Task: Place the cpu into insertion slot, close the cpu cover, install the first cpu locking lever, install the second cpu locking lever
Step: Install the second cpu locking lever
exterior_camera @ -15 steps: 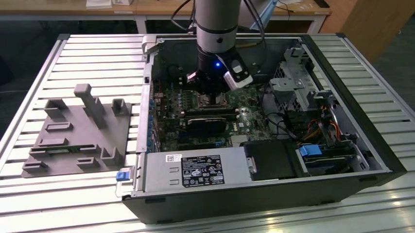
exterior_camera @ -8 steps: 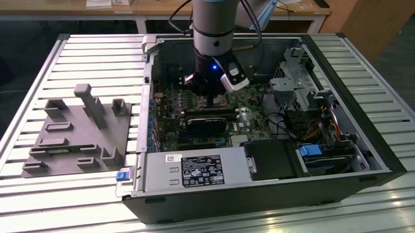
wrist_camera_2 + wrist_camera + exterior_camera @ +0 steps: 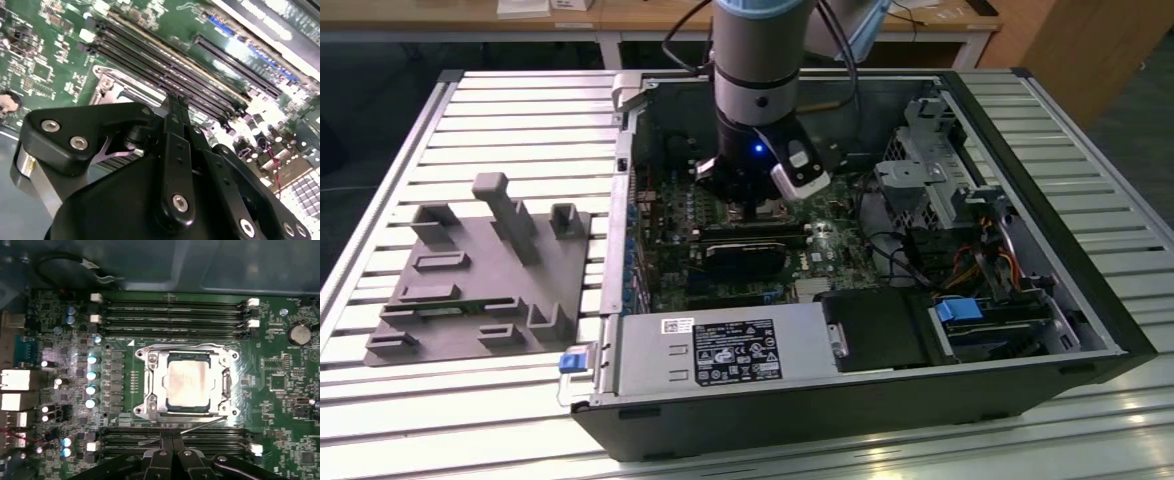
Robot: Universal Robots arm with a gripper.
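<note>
The open computer case is being entered from above by the arm, and the gripper is being held low over the green motherboard inside it. In both wrist views the gripper's black fingers are being pressed together, tip to tip, with nothing seen between them. A bank of long black memory slots is lying directly under the fingertips, and a second bank is lying beyond the socket.

Just ahead of the fingertips the insertion slot is being covered by the cpu cover, which is lying flat. Through its window the cpu is being shown seated, pale and square.

Nearest of all, a thin wire locking lever is lying slanted across the memory slots, right at the fingertips, apparently unlatched. Whether the lever on the far side of the socket is latched cannot be told.

The risks are being judged as follows. The wire is thin and springy, so it may slip off the closed fingertips if it is being pushed off-centre, and it may snap back. A slipped tip could be driven into the memory slots or the small parts beside the socket. If the cover is being lifted by a loose lever, the cpu may be left unclamped.
</note>
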